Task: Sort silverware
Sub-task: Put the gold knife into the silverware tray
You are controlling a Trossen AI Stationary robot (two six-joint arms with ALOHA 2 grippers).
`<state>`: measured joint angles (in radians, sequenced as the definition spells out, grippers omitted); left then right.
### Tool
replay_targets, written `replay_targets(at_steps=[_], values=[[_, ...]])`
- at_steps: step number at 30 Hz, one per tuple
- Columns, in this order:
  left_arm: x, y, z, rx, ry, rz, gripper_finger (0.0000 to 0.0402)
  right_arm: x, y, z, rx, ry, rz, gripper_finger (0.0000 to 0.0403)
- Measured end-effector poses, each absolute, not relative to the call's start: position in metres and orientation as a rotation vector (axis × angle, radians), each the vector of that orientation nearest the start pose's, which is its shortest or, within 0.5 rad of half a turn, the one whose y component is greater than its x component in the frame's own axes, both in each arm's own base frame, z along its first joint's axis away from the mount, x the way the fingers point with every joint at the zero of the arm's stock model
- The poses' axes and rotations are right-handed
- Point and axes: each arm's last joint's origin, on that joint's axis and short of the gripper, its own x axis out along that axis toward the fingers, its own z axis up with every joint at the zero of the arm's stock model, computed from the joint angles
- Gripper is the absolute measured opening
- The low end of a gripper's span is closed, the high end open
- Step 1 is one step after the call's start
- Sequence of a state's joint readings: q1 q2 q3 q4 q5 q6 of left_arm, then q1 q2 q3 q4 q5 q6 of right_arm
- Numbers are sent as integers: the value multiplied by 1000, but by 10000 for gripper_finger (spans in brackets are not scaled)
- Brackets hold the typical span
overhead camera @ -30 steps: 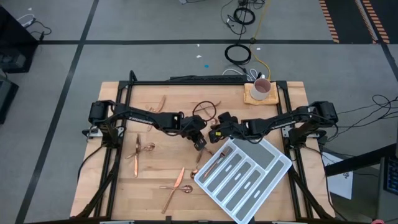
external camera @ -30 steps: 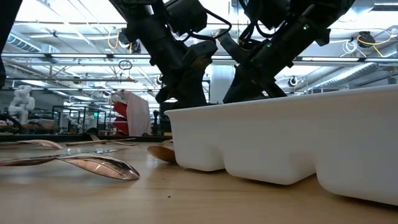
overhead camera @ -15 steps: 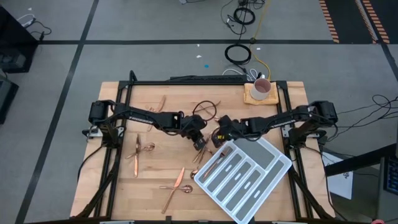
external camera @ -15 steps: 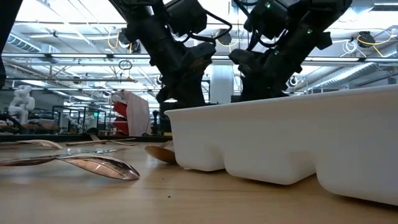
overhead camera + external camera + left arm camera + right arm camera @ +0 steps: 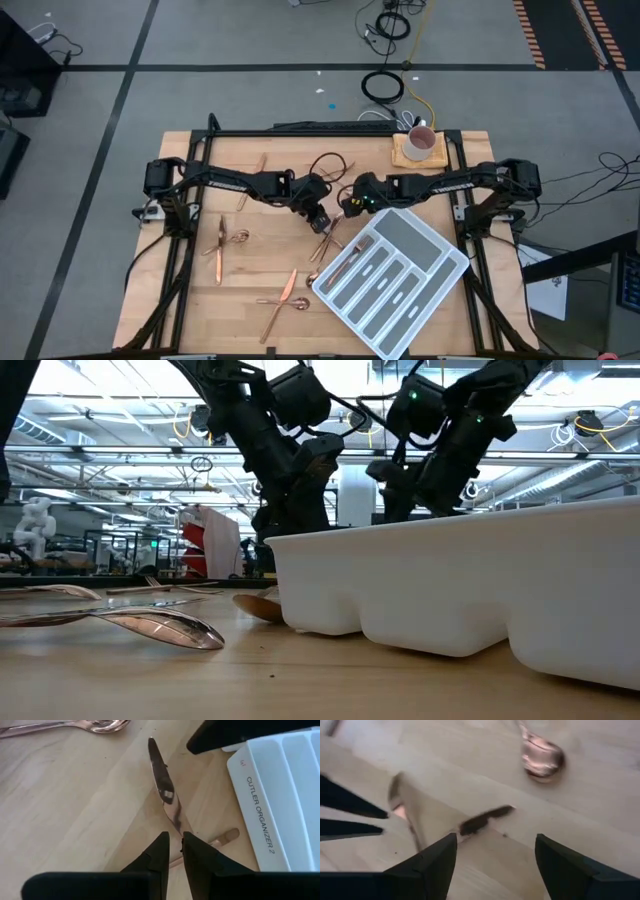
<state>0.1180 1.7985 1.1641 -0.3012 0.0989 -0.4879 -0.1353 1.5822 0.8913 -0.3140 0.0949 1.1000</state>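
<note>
Wooden table [image 5: 200, 300] surface, pale planks, carries the whole work area; grey floor with cables surrounds it.

Left gripper [image 5: 171, 840]: fingers narrow, only a thin slit between the tips. A copper knife [image 5: 164, 790] lies on the wood with its handle end running into that slit; whether the tips touch it cannot be told. In the high view the left gripper [image 5: 318, 215] sits near the table centre.

Right gripper [image 5: 495, 847]: fingers spread wide, nothing between them. Just ahead of it on the wood lie a copper knife blade [image 5: 410, 817] and, farther off, a spoon bowl [image 5: 542, 759]. In the high view the right gripper [image 5: 352, 205] is just beside the left gripper, apart from it.

White divided tray [image 5: 395, 275] lies close to both grippers, on the near-right side; its corner is next to the knife. It is labelled as a cutlery organizer.

Remaining silverware [image 5: 225, 240] lies scattered well to the left of the left gripper, with further pieces [image 5: 285, 298] nearer the front edge.

White mug [image 5: 421, 141] stands well behind the right gripper.
</note>
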Motion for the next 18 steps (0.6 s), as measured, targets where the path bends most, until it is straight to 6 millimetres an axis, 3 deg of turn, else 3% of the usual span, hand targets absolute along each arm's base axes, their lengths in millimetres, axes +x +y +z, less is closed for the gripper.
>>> replay_targets(at_steps=[11,18], values=[[367,48,186,-523,913,219,59,302,-52,170,1112,756,-773,245],[365,50,186,-507,926,205,59,330,-55,153,1141,816,-761,245]])
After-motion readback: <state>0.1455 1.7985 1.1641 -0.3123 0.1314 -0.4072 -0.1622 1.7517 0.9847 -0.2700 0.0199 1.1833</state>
